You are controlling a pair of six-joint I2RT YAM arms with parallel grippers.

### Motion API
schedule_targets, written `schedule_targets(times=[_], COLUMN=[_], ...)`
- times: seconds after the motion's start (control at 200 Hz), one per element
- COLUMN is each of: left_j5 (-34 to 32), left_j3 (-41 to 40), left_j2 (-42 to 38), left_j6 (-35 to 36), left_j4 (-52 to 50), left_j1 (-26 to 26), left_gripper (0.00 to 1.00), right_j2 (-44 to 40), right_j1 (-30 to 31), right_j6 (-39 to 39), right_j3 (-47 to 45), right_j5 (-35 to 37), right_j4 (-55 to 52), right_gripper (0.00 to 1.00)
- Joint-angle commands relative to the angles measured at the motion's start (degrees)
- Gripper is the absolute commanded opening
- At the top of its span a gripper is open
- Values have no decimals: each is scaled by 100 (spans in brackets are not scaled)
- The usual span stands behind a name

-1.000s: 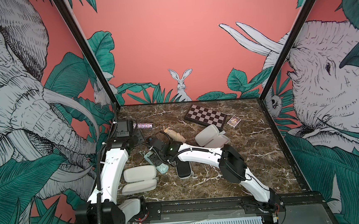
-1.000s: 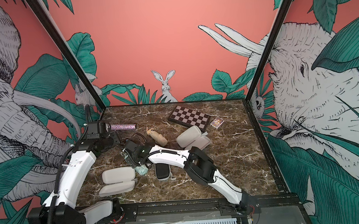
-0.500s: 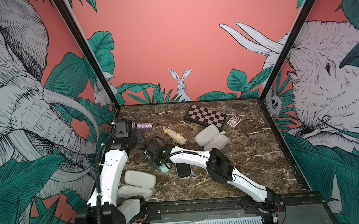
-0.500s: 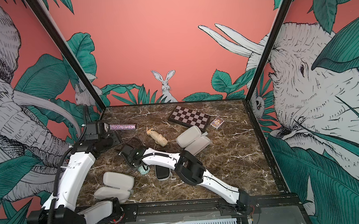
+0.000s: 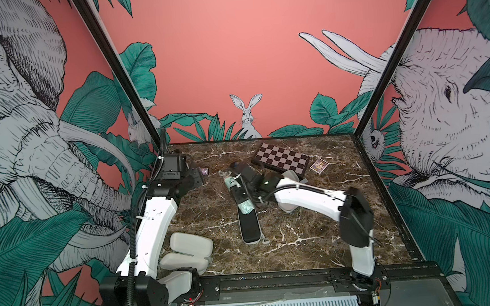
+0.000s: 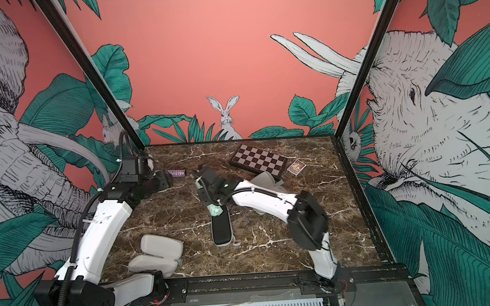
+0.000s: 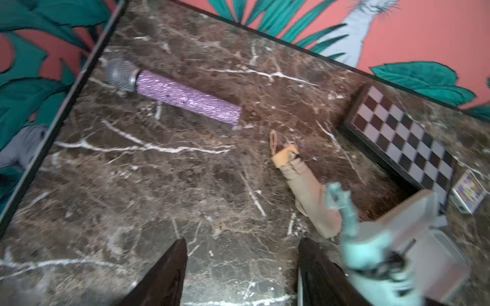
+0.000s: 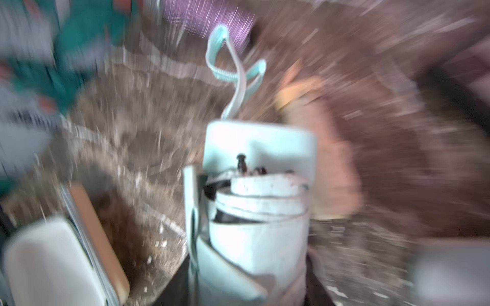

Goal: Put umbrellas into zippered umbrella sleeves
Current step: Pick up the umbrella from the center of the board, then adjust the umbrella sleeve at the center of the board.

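Far left, the left gripper [image 7: 244, 246] hovers with its jaws spread and nothing between them, nose toward the glittery microphone [image 7: 185, 98]. In the lower left of a top view, the pale zip sleeve [image 5: 191, 245] lies open, tight against the left arm and close to the front rail.

Centre frame — the right gripper [image 5: 236, 191] grips the mint green umbrella [image 5: 245, 207], seemingly clear of the marble table [image 5: 303, 244], its low end over the black sleeve [image 5: 250, 228]. So this looks like the carry step.

Next, I'd say: swing it to an open shell, line it up lengthwise, lower, let go. Bare marble between the black and pale sleeves gives room, but the left arm crowds that target.

Right of centre, the tan umbrella [image 7: 305, 196], the open beige sleeve [image 5: 291, 174] and the chessboard [image 5: 281, 159] pack in behind the right arm.
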Motion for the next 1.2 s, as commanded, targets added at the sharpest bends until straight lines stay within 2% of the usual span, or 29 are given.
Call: schedule_targets(times=[0.0, 0.13, 0.285, 0.54, 0.755, 0.865, 0.93, 1.0, 1.095, 1.16, 1.195], left_j5=[21, 170, 612, 1052, 1636, 1771, 1738, 1697, 1420, 1251, 1079], left_j3=[191, 805, 1831, 2938, 3147, 3100, 2940, 2583, 1579, 840, 494], left_j2=[512, 1611, 3093, 4642, 5347, 5581, 5590, 5404, 4743, 4240, 3990], left_j6=[318, 559, 697, 758, 266, 114, 86, -70, -480, -995, -1332], left_j4=[459, 944, 1085, 1029, 1473, 1555, 1576, 1686, 2198, 2659, 2837], left_j1=[-744, -1668, -2213, -2551, -2632, -2724, -2784, -2806, -2824, -2824, -3062], left_gripper=[70, 71, 72, 70, 71, 67, 63, 49, 32, 24, 19], right_j2=[-1042, -2105, -2735, -3197, -3152, -3117, -3181, -3266, -3299, -3287, -3288], right_j1=[-526, -1204, -1766, -2302, -2529, -2668, -2740, -2797, -2832, -2835, -2838], right_j6=[934, 1310, 1642, 1559, 1413, 1404, 1403, 1344, 1224, 1159, 1148], right_j3=[-1221, -2458, -3189, -3852, -4127, -4223, -4298, -4336, -4332, -4344, -4365], right_j5=[695, 740, 362, 214, 225, 85, 10, -45, -191, -320, -372], right_j4=[524, 388, 182, 13, 112, 74, 66, -1, -173, -273, -326], right_gripper=[29, 28, 27, 27, 27, 27, 27, 27, 27, 27, 27])
